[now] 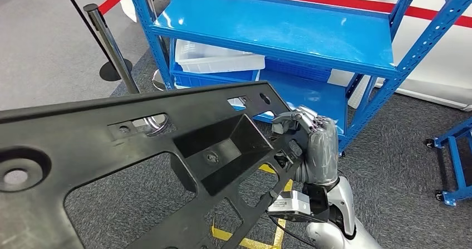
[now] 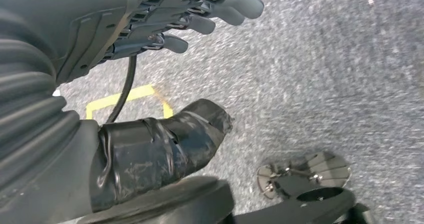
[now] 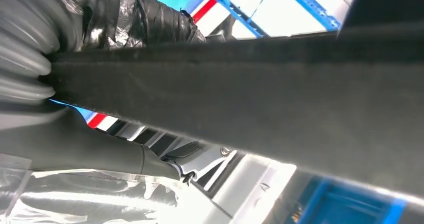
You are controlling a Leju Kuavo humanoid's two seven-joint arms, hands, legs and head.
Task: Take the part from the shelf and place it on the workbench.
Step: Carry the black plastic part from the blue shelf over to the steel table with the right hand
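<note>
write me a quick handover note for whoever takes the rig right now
Right hand: grips the far end of the black part, fingers curled over its edge.
Left hand: seen in the left wrist view over grey carpet, fingers apart; it is empty, not on the part.
Part: off the blue shelf, held up in front of the robot, with the shelf just behind it.
Done: part taken from the shelf.
Left: carry it to the workbench and set it down.

Large black perforated part [image 1: 167,154], tilted, off shelf [image 1: 289,32]
</note>
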